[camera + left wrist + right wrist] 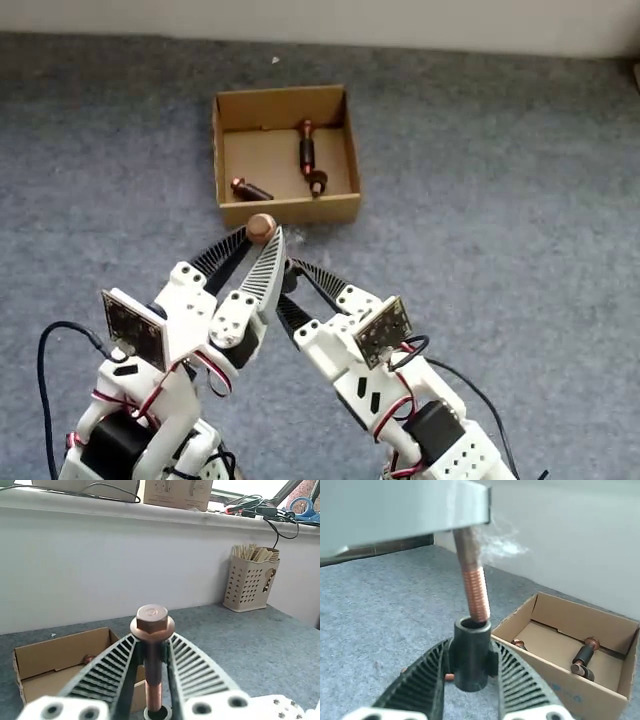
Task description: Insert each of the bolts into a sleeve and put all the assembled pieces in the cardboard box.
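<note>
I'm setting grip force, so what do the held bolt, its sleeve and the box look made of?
The bolt: copper-coloured metal, glossy, with cut threads; possibly plated steel. The sleeve: matte black, smooth; plastic or coated metal, unclear which. The cardboard box: plain brown board, dull finish.

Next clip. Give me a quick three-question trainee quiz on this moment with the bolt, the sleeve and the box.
1. True or false: the left gripper holds the bolt head up.
2. The right gripper holds: A) a sleeve B) a nut C) a lid.
3. What lies in the box?
Key: 1 true; 2 A; 3 assembled pieces.
</note>
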